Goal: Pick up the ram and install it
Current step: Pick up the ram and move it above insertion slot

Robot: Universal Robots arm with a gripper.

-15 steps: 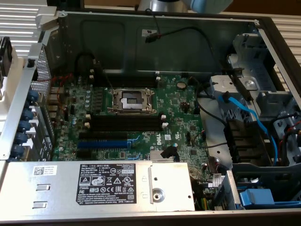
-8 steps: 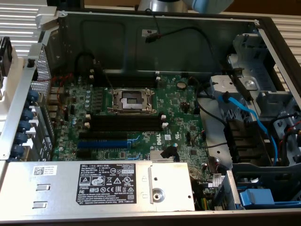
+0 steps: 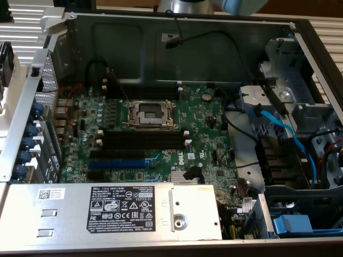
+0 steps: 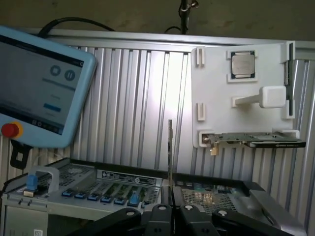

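1. Gripper fingers are pinching the ram, which is rising edge-on from between them, outside the case.
2. Carrying seems to be the step in hand; the black slots inside the case are lying unfilled, it appears.
3. Seating is, I judge, calling for the ram's edge lined up along one slot.
4. Chips, label and notch are hiding from sight; whether the white end clips are standing open is hard to tell.

Exterior view: close, steeply down into open case. Wrist view: down past pincer; shares case rim.
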